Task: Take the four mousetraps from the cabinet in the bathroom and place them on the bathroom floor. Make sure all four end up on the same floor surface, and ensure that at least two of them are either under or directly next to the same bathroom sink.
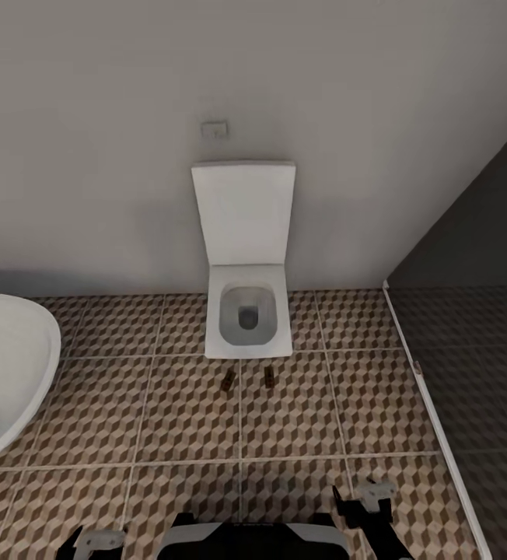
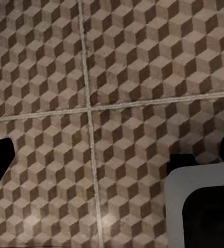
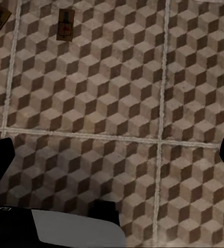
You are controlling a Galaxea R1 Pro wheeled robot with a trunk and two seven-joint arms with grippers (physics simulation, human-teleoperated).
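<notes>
Left claw (image 2: 112,160) hangs over bare floor (image 2: 132,62), its dark fingertips at the far edges of the wrist view, spread wide with nothing between. Right claw (image 3: 112,155) is spread the same way, empty. Two traps lie flat on the tiles just in front of the toilet (image 1: 246,311): one (image 1: 228,379) slightly angled, the other (image 1: 269,376) beside it, apart. A white basin (image 1: 8,365) sits well to the left. Each trap looks light, stiff and thin, with fiddly metal on top; pinching across the wooden long edges seems safest.
</notes>
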